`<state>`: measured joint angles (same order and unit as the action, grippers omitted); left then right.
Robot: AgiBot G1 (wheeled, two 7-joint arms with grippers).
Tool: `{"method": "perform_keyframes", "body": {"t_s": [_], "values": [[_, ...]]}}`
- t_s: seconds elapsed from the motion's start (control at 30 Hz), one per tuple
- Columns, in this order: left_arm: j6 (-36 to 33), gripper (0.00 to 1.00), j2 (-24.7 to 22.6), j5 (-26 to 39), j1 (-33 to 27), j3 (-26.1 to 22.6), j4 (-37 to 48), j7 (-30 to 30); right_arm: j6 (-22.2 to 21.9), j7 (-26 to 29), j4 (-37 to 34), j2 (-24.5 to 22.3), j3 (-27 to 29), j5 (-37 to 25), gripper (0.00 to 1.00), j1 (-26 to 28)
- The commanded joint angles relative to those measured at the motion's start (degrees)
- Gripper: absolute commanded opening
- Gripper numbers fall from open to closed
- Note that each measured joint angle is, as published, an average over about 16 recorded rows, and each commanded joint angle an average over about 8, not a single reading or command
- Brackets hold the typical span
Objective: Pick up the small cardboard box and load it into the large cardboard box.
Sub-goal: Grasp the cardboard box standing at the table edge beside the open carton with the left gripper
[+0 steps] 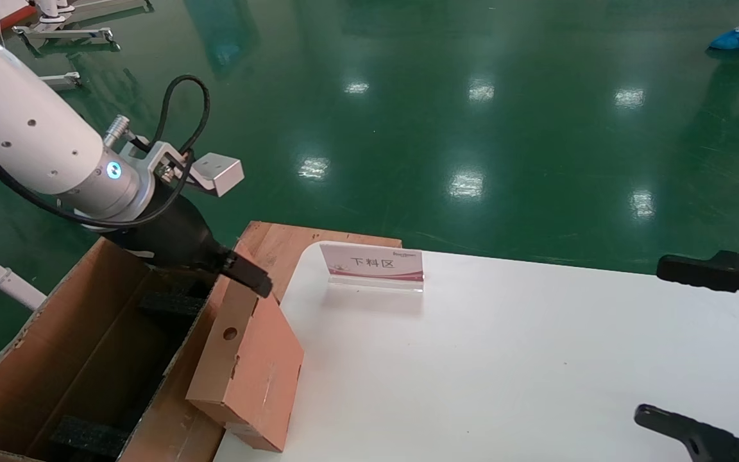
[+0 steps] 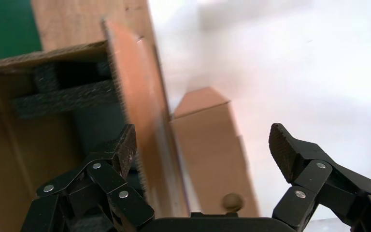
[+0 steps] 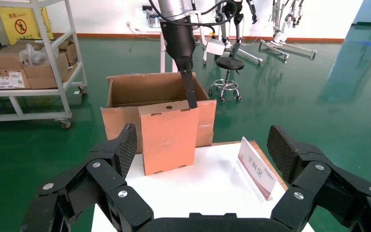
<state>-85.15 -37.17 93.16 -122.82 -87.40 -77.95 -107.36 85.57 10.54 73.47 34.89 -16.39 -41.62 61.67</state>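
At the lower left of the head view stands the large brown corrugated carton [image 1: 68, 359] with black foam pads inside. Above its right wall, left of centre, the left gripper [image 2: 203, 150] hangs with jaws spread open, straddling that wall. Just beside it, the slim brown cardboard box [image 1: 247, 366] stands tilted on the white bench [image 1: 504, 359]. At the right edge, the right gripper [image 3: 203, 150] is parked open.

Sm cardboard box [image 1: 247, 366] upright, leaning on lg cardboard box [image 1: 74, 359]
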Motion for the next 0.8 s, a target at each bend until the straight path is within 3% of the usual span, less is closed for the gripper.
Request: {"method": "perform_keyframes", "body": {"t_s": [0.03,0.8], "values": [[0.76,1.00,0.28,-0.62,0.18,0.10,0.00,0.32,0.00,0.00,0.00,0.00,-0.01,0.01,1.00,0.00],[1.19,1.00,2.73,-3.64,3.19,-1.16,0.07,-1.37,-0.04,-0.05,0.00,-0.04,-0.10,0.07,1.00,0.02]]}}
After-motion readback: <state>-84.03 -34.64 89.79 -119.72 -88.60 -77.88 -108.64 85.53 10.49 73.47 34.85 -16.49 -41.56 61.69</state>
